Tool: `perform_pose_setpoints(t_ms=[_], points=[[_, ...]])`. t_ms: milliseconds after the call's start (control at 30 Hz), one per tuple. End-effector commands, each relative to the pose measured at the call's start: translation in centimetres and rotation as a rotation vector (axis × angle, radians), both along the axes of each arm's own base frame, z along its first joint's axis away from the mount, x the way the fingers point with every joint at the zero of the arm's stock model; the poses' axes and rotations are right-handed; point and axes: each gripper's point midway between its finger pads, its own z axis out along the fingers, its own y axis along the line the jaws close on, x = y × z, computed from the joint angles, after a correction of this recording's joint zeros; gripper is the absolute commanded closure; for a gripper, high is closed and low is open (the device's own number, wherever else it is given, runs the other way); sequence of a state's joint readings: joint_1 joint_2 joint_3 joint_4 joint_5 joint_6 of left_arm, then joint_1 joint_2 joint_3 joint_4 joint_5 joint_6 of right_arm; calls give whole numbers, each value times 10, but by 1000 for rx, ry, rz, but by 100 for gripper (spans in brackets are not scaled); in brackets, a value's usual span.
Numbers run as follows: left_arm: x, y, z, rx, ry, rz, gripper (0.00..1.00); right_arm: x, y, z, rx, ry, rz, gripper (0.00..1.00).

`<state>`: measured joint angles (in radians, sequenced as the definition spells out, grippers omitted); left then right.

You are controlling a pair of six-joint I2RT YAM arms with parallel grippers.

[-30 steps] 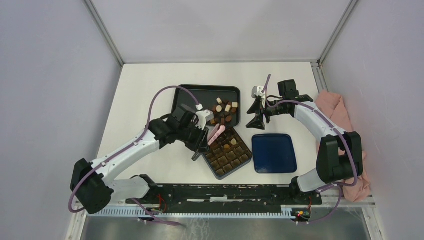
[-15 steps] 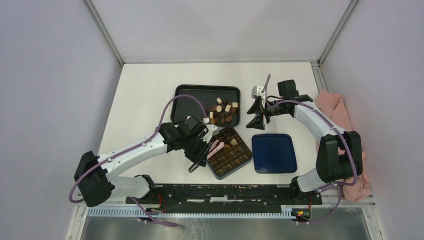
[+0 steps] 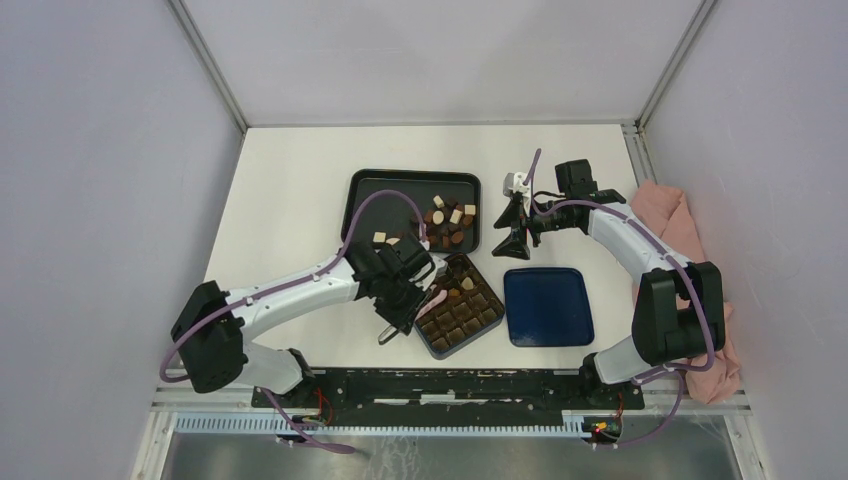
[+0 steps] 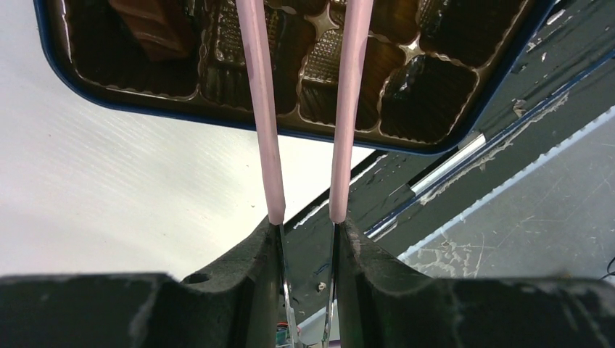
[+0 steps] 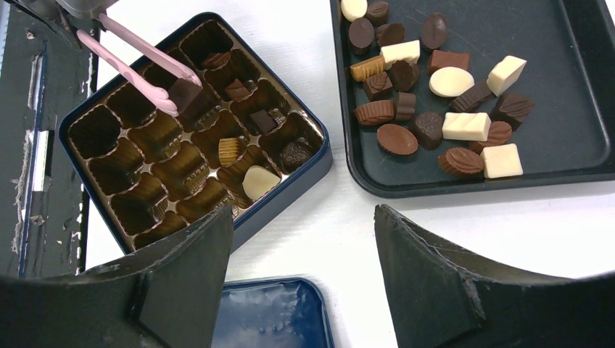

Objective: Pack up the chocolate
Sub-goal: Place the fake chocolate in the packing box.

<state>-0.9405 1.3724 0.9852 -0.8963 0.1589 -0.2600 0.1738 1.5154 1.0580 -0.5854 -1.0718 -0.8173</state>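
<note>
My left gripper point(image 3: 393, 318) point(image 4: 304, 228) is shut on the pink tweezers point(image 3: 436, 297) point(image 4: 265, 130). The tweezers' tips pinch a dark square chocolate point(image 5: 187, 94) over a compartment at the left of the dark box point(image 3: 497, 322) point(image 5: 290, 192). Several compartments hold chocolates; many are bare. Loose chocolates point(image 3: 447, 223) point(image 5: 435, 87) in dark brown, mid brown and cream lie in the black tray point(image 3: 385, 195) point(image 5: 573, 130) behind the box. My right gripper point(image 3: 515, 228) point(image 5: 303, 217) is open and empty, hovering right of the tray, above the table.
The blue box lid point(image 3: 547, 306) point(image 5: 268, 315) lies flat right of the box. A pink cloth point(image 3: 680, 230) is bunched at the table's right edge. The black base rail point(image 3: 450, 385) runs along the near edge.
My left arm has swung toward the near side, carrying the tweezers from the tray's edge to over the box. The right arm has not moved.
</note>
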Motion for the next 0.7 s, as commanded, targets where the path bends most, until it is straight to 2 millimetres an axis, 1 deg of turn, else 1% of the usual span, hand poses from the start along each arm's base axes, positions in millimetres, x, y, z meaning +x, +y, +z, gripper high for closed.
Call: perform_pose_setpoints(t_ms=[0, 133, 300, 567, 667], points=[[7, -5, 5, 28, -26, 29, 73, 7, 2, 15, 26, -54, 15, 23], [6, -2, 1, 63, -26, 17, 68, 7, 2, 14, 26, -52, 15, 23], [8, -3, 3, 65, -39, 14, 62, 7, 2, 14, 26, -52, 17, 23], [9, -6, 5, 56, -43, 5, 58, 7, 2, 15, 28, -55, 18, 23], [12, -12, 12, 24, -63, 1, 58, 6, 2, 16, 28, -54, 18, 23]])
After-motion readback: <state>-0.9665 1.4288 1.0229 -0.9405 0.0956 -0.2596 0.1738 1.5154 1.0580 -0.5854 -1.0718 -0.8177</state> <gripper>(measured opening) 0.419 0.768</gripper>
